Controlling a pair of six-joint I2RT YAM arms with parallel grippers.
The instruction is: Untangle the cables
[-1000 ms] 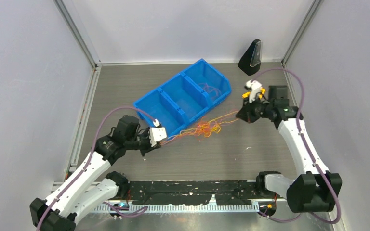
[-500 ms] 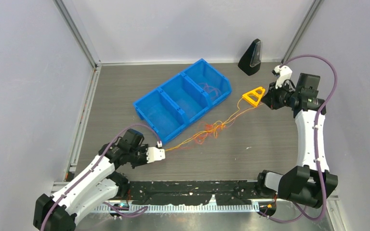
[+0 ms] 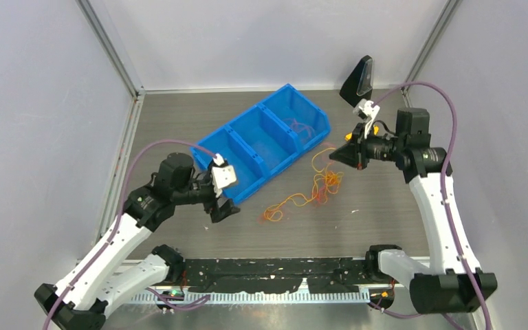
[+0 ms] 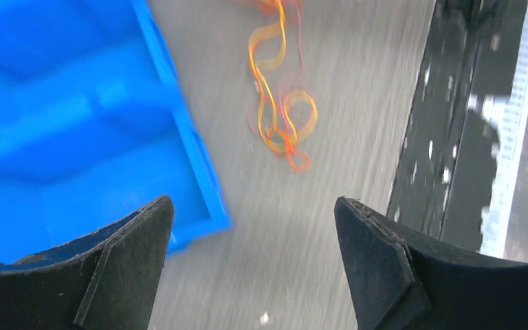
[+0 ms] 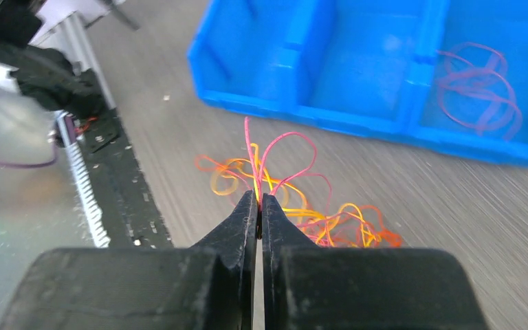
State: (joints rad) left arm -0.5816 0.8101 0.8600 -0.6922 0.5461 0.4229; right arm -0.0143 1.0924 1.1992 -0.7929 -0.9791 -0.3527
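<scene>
Step in hand: we judge this to be the pulling-apart stage. One end of the knot is held on the right and the other end lies free, so the colours are not yet separated.
Left claw: its jaws stand wide apart with nothing between them. It hovers over the table just near of the near-left end of the bin, with the free end of the knot lying to its right.
Right claw: it is pinched shut on a red strand and an orange-yellow one. It is raised above the table on the right side, just right of the bin's far-right end.
Cables: the orange-yellow and red ones lie as one loose knot on the table between our two claws. They trail from the right claw's grip leftward and nearer, ending in a small loop. The strands cross each other many times.
Purple cable: it is coiled alone in the bin's far-right compartment, well apart from the knot.
Next move: we think the left claw should come down on the small loop at the left end and take one colour only. It would then draw left and near while the right claw keeps its pinch, so the crossings slide open.
Care: the strands are thin and lie flat, so the fingertips must close right at the table surface. The left wrist view is blurred, and we cannot tell which strand lies on top at that loop.
</scene>
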